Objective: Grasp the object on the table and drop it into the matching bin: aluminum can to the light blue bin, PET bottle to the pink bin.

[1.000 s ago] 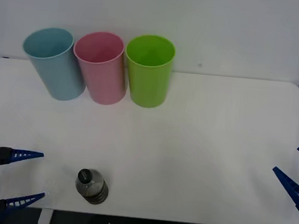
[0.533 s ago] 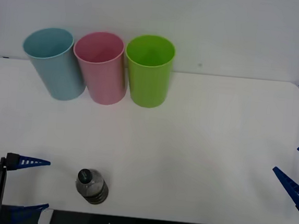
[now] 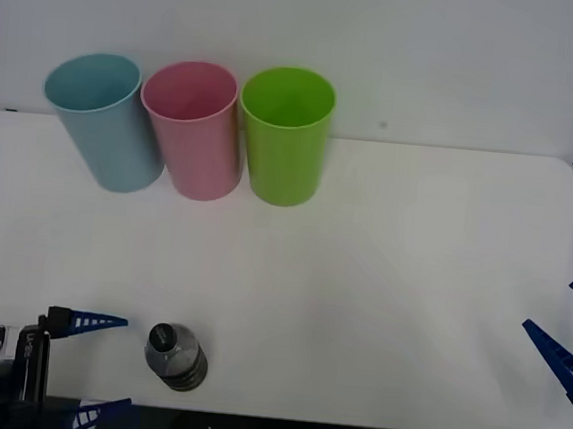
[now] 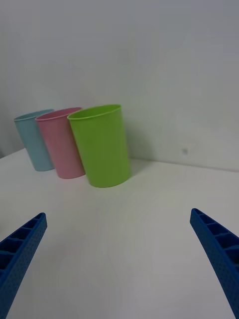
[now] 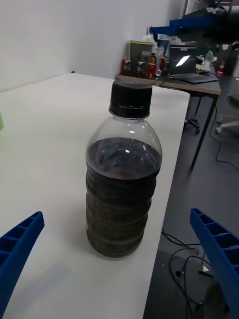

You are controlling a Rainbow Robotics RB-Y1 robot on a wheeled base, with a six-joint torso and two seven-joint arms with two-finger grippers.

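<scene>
A small clear PET bottle (image 3: 176,357) with a black cap and dark contents stands upright near the front edge of the white table (image 3: 381,283). The left wrist view has the bottle (image 5: 123,174) straight ahead between the fingers. My left gripper (image 3: 95,368) is open just left of the bottle, at the table's front-left edge, not touching it. At the back left stand the light blue bin (image 3: 104,121) and the pink bin (image 3: 194,129) side by side. My right gripper (image 3: 567,334) hangs open at the right edge, far from the bottle.
A bright green bin (image 3: 285,134) stands right of the pink one, touching it; the right wrist view has the green bin (image 4: 101,145) nearest. A white wall rises behind the bins. A desk with clutter (image 5: 169,62) lies beyond the table's edge.
My left gripper has slid right along the front edge, closing in on the bottle. The bottle, the bins and the right arm have not moved.
</scene>
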